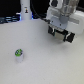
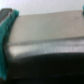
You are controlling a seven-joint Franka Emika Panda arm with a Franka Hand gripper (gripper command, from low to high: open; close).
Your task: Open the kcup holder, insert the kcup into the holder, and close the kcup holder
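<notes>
The kcup [image 1: 19, 53], a small white pod with a green top, stands upright on the white table toward the exterior view's left front. My gripper [image 1: 59, 36] hangs low at the exterior view's right rear, far from the pod, with its two dark fingers apart. A dark block [image 1: 72, 36] just beside it looks like part of the black kcup holder, mostly hidden by the hand. In the wrist view a blurred light grey surface [image 2: 47, 37] fills the frame very close. Teal fingers [image 2: 9, 22] show at one edge on either side of it. My gripper [image 2: 4, 41] holds nothing I can see.
A white bottle-like object [image 1: 25, 10] stands at the back toward the exterior view's left, with dark items along the rear edge. The white table [image 1: 45, 65] spreads between the pod and the gripper.
</notes>
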